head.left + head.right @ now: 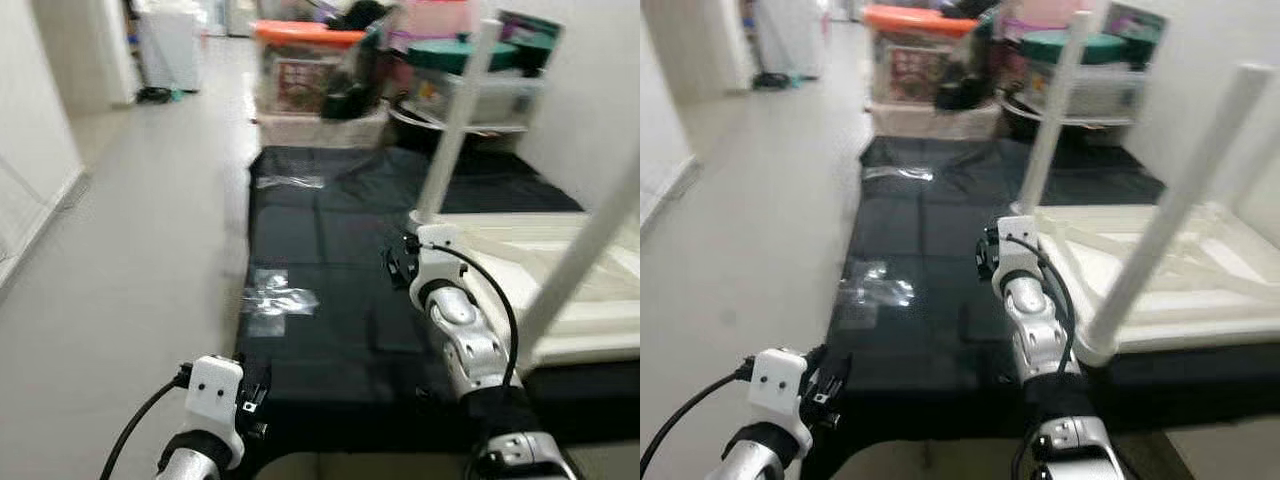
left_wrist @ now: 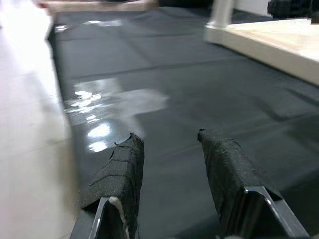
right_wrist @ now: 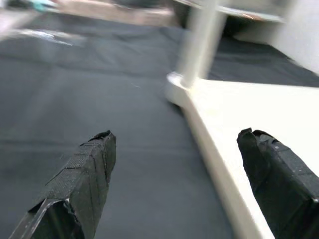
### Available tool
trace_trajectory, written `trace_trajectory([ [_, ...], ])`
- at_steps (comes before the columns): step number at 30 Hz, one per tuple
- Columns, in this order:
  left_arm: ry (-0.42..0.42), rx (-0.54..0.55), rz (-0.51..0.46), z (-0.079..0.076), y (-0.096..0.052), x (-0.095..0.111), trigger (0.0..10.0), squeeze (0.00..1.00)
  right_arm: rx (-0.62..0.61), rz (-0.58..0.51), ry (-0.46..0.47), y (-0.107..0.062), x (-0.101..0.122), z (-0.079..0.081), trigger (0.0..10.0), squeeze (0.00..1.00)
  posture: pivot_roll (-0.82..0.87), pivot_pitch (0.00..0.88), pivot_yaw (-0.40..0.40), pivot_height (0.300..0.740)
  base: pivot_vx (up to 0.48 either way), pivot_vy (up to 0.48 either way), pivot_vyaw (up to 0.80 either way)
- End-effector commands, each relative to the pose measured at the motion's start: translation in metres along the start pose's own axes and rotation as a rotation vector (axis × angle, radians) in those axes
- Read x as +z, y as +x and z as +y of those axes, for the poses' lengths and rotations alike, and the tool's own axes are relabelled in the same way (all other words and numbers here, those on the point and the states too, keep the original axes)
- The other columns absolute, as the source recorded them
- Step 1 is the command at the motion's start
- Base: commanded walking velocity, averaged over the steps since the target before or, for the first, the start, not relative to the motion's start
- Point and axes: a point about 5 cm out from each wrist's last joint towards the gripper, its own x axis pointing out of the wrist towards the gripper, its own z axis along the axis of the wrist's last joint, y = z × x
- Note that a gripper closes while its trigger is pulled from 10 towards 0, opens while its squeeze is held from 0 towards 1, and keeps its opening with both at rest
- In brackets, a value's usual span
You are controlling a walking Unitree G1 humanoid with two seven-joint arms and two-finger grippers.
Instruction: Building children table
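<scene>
Black fingers (image 3: 94, 169) on my right gripper (image 3: 192, 179) are spread wide, straddling the upturned white table's (image 1: 560, 290) edge on the dark mat (image 1: 330, 230). My left gripper (image 2: 172, 179) hangs parted and empty over the mat. The legs (image 1: 1055, 110) look seated, though it's blurry; I'd centre on that edge before clamping.

White table (image 1: 1160, 270), black mat (image 1: 330, 290), orange-lidded bin (image 1: 305, 35), black-fingered hands

Upturned table (image 1: 1160, 270) on the mat's (image 1: 930, 270) right side; plastic wrap (image 1: 872, 285) left; storage bins (image 1: 930, 70) behind.
</scene>
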Motion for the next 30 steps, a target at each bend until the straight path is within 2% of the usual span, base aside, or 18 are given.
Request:
trace_trajectory([
  [1, -0.008, 0.011, 0.015, -0.003, -0.003, 0.002, 10.0, 0.0, 0.047, 0.035, 0.022, 0.009, 0.002, 0.001, 10.0, 0.0, 0.11, 0.092, -0.098, 0.74, 0.0, 0.0, 0.0],
  [5, -0.009, 0.02, 0.009, -0.002, -0.005, 0.005, 10.0, 0.0, 0.084, 0.055, 0.004, 0.016, 0.004, 0.004, 10.0, 0.0, 0.11, 0.102, -0.097, 0.74, 0.0, 0.0, 0.0],
  [6, -0.004, 0.023, 0.004, -0.002, -0.006, 0.007, 10.0, 0.0, 0.099, 0.061, 0.004, 0.019, 0.007, 0.003, 10.0, 0.0, 0.11, 0.128, -0.104, 0.74, 0.0, 0.0, 0.0],
  [7, -0.004, 0.022, 0.002, -0.004, -0.01, 0.01, 10.0, 0.0, 0.09, 0.075, 0.012, 0.027, 0.013, -0.002, 10.0, 0.0, 0.11, 0.148, -0.104, 0.74, 0.0, 0.0, 0.0],
  [10, -0.006, 0.02, 0.003, -0.005, -0.012, 0.011, 10.0, 0.0, 0.079, 0.077, 0.019, 0.029, 0.016, -0.005, 10.0, 0.0, 0.11, 0.148, -0.104, 0.74, 0.0, 0.0, 0.0],
  [12, -0.019, 0.011, 0.002, -0.008, -0.017, 0.014, 10.0, 0.0, 0.033, 0.059, 0.04, 0.035, 0.028, -0.017, 10.0, 0.0, 0.11, 0.181, -0.106, 0.74, 0.0, 0.0, 0.0],
  [14, -0.019, 0.011, 0.002, -0.008, -0.017, 0.014, 10.0, 0.0, 0.033, 0.059, 0.04, 0.035, 0.028, -0.017, 10.0, 0.0, 0.11, 0.181, -0.106, 0.74, 0.0, 0.0, 0.0],
  [15, -0.029, 0.005, 0.003, -0.01, -0.02, 0.015, 10.0, 0.0, -0.004, 0.045, 0.051, 0.038, 0.035, -0.024, 10.0, 0.0, 0.11, 0.192, -0.108, 0.74, 0.0, 0.0, 0.0],
  [16, -0.029, 0.005, 0.003, -0.01, -0.02, 0.015, 10.0, 0.0, -0.004, 0.045, 0.051, 0.038, 0.035, -0.024, 10.0, 0.0, 0.11, 0.192, -0.108, 0.74, 0.0, 0.0, 0.0],
  [17, -0.041, -0.005, 0.007, -0.013, -0.026, 0.018, 10.0, 0.0, -0.078, 0.023, 0.076, 0.041, 0.047, -0.038, 10.0, 0.0, 0.12, 0.22, -0.108, 0.74, 0.0, 0.0, 0.0],
  [20, -0.049, -0.016, 0.01, -0.016, -0.031, 0.021, 10.0, 0.0, -0.141, 0.008, 0.102, 0.042, 0.056, -0.05, 10.0, 0.0, 0.12, 0.229, -0.111, 0.74, 0.0, 0.0, 0.0],
  [21, -0.049, -0.016, 0.01, -0.016, -0.031, 0.021, 10.0, 0.0, -0.141, 0.008, 0.102, 0.042, 0.056, -0.05, 10.0, 0.0, 0.12, 0.229, -0.111, 0.74, 0.0, 0.0, 0.0],
  [23, -0.059, -0.026, 0.022, -0.02, -0.034, 0.022, 10.0, 0.0, -0.16, 0.07, 0.126, 0.044, 0.053, -0.06, 10.0, 0.0, 0.12, 0.239, -0.117, 0.74, 0.0, 0.0, 0.0],
  [26, -0.059, -0.026, 0.022, -0.02, -0.034, 0.022, 10.0, 0.0, -0.16, 0.07, 0.126, 0.044, 0.053, -0.06, 10.0, 0.0, 0.12, 0.239, -0.117, 0.74, 0.0, 0.0, 0.0],
  [28, -0.062, -0.03, 0.03, -0.023, -0.036, 0.023, 10.0, 0.0, -0.133, 0.154, 0.135, 0.043, 0.041, -0.06, 10.0, 0.0, 0.12, 0.247, -0.124, 0.74, 0.0, 0.0, 0.0],
  [30, -0.066, -0.034, 0.034, -0.024, -0.037, 0.024, 10.0, 0.0, -0.121, 0.191, 0.137, 0.043, 0.034, -0.059, 10.0, 0.0, 0.12, 0.25, -0.13, 0.74, 0.0, 0.0, 0.0],
])
